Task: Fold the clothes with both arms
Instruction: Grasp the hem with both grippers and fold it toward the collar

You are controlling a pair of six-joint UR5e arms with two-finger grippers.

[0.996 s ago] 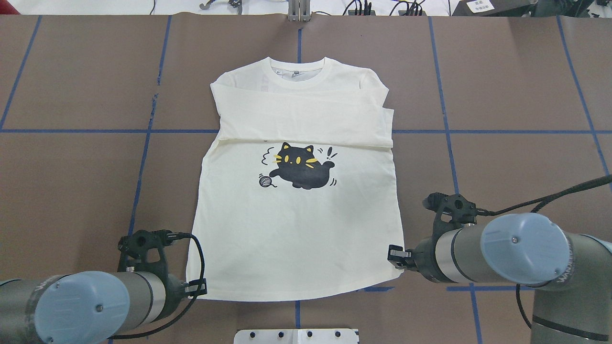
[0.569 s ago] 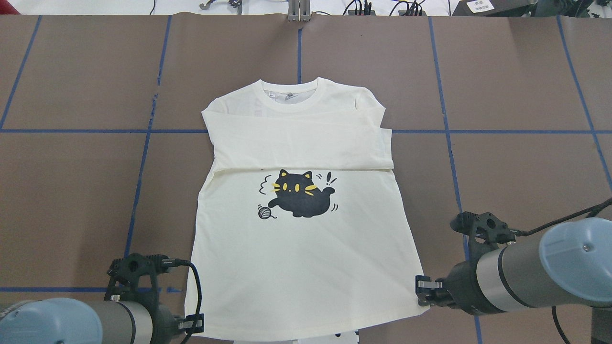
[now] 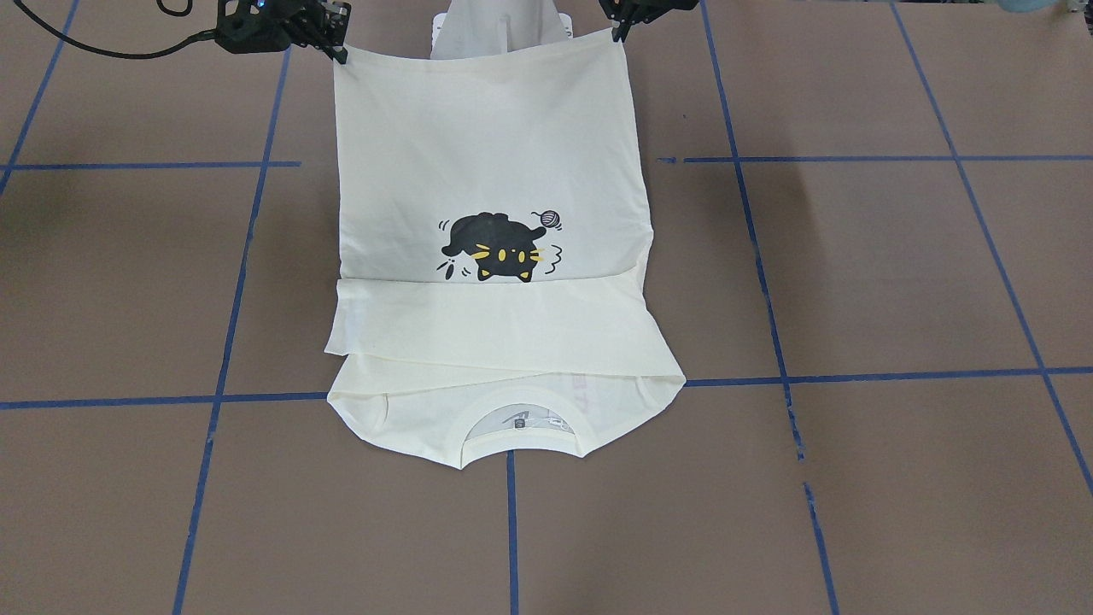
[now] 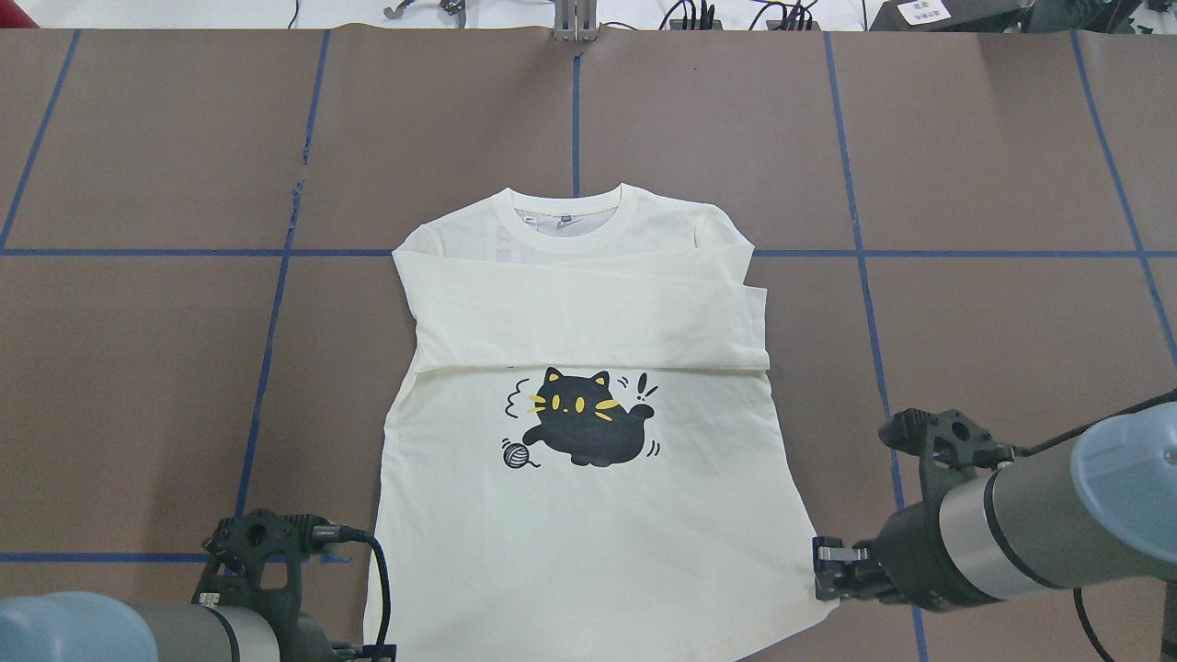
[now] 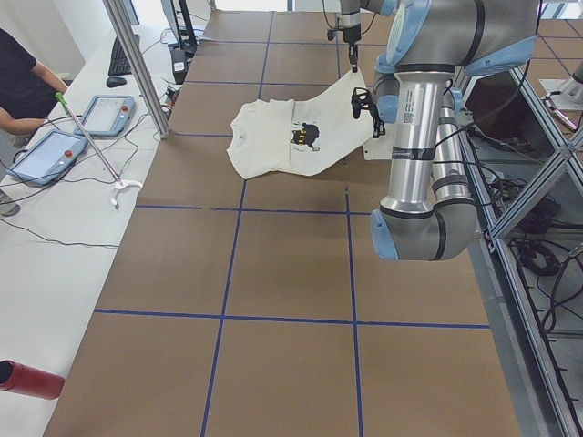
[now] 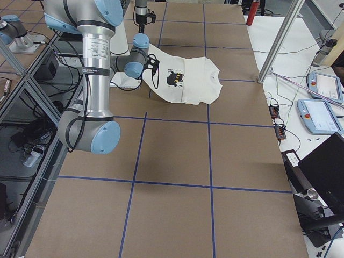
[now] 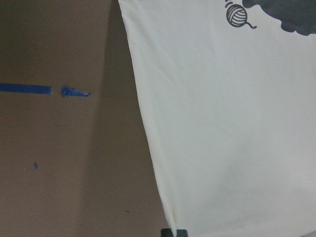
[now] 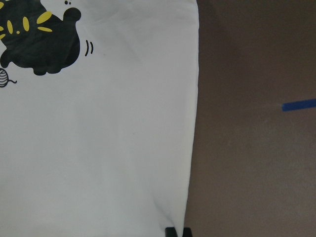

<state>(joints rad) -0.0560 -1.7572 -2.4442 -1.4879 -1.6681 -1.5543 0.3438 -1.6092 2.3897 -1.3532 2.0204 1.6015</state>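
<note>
- At the near-left hem corner: left gripper [image 4: 375, 651] clamped on the T-shirt [image 4: 588, 542], jaws drawn narrow on the cloth edge, corner lifted off the table [image 4: 138, 386]
- Between the two sets of jaws: hem pulled straight and raised; the body slopes away from them down to the table
- Beyond the jaws: cat print [image 4: 579, 428] face up, then the sleeves [image 4: 588, 313] folded across the chest in a band, then the collar [image 4: 575, 213] farthest off, lying flat
- At the near-right hem corner: right gripper [image 4: 823, 572] pinching the other corner, jaws likewise narrow on fabric
- Handling, by judgement: light, thin and limp; sags wherever unsupported and slides easily over the brown surface; not fragile
- Best hold looks to be both hem corners at once, both layers pinched, with even tension so the hem stays straight
- Against a second ago: the whole shirt has been dragged toward the robot; the collar sat well beyond the cross tape line [image 4: 138, 252] and now lies just past it
- Both grippers have backed toward the near edge, the left almost out of the overhead view; sleeve fold undisturbed
</note>
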